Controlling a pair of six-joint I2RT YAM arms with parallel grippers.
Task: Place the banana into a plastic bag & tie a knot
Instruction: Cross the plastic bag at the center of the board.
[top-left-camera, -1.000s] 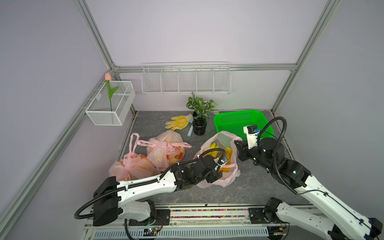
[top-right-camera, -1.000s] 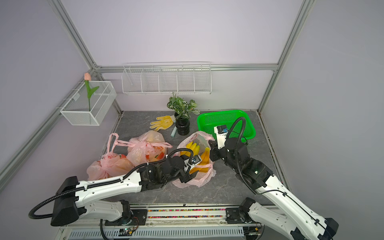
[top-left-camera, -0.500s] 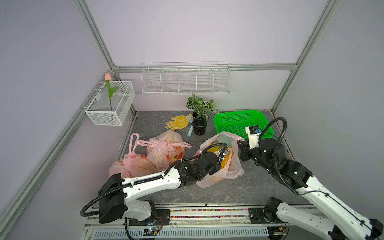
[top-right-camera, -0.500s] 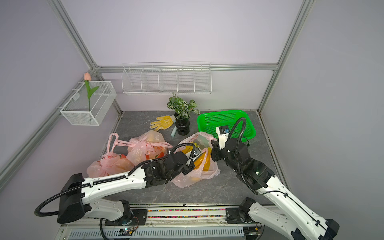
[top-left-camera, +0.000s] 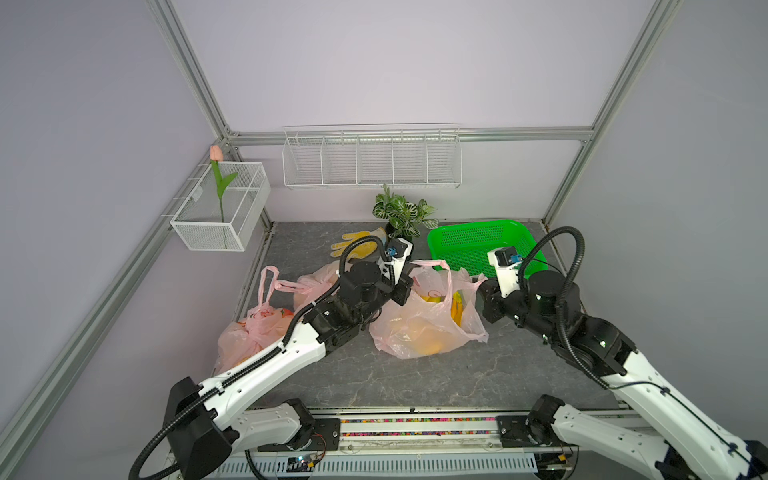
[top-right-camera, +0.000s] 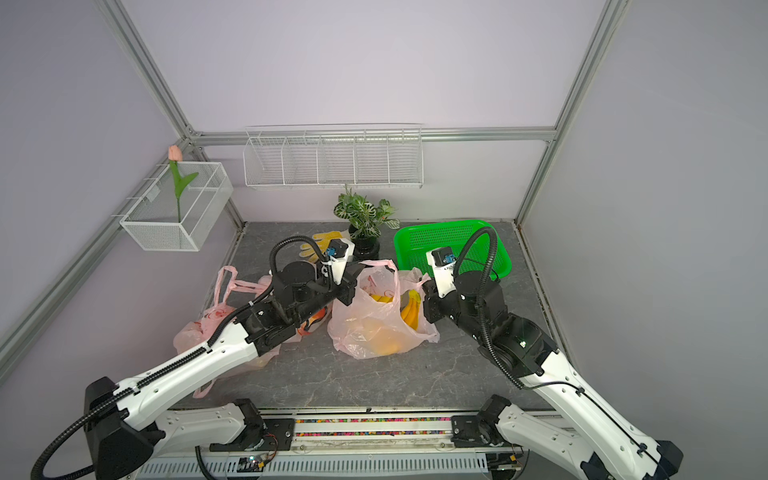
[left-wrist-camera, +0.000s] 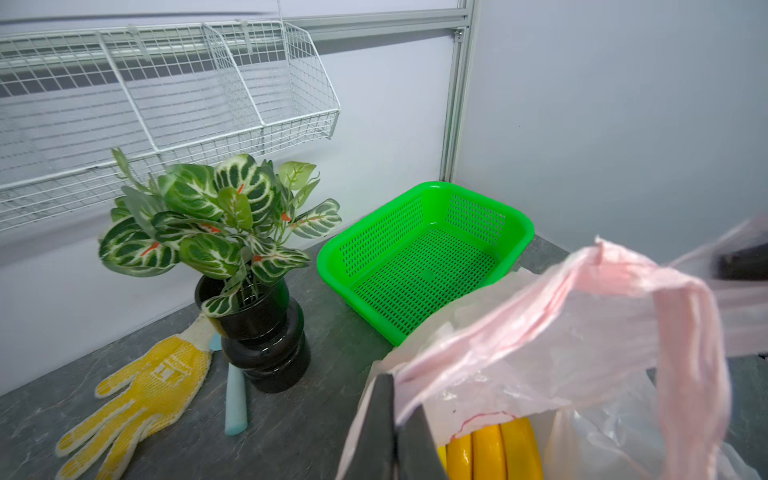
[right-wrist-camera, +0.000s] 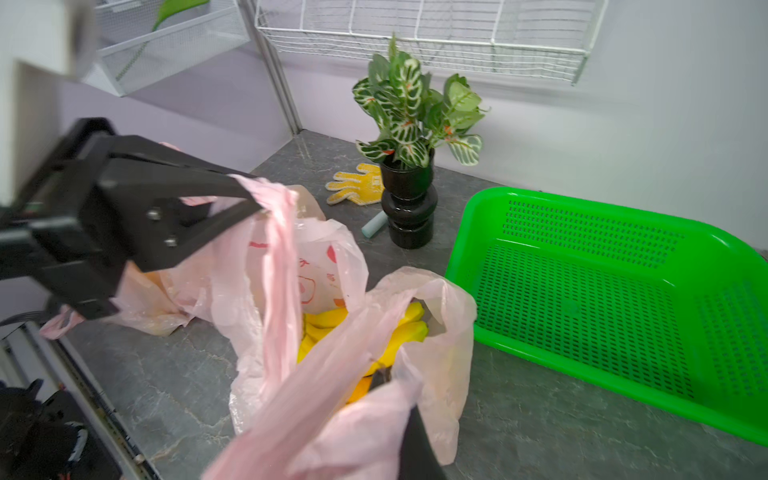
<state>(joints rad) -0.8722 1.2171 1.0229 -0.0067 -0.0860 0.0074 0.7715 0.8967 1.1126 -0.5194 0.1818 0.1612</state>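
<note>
Plastic bag (top-left-camera: 415, 336) rests on bench (top-left-camera: 415, 384), banana (top-right-camera: 409, 311) already inside; left claw (right-wrist-camera: 253, 198) clamped shut on left handle (right-wrist-camera: 282, 266), right claw (top-left-camera: 481, 286) shut on right handle (right-wrist-camera: 328, 365), loops held raised and apart, likely so they can be crossed for the knot; green basket (top-left-camera: 469, 245) sits beyond

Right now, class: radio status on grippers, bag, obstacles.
Left gripper, right gripper: shut on pink plastic bag handles. Yellow bananas inside, untied. Green plastic basket near right gripper.

Lab test cell: aluminium frame (top-left-camera: 519, 134), blank panels (top-left-camera: 395, 62).
</note>
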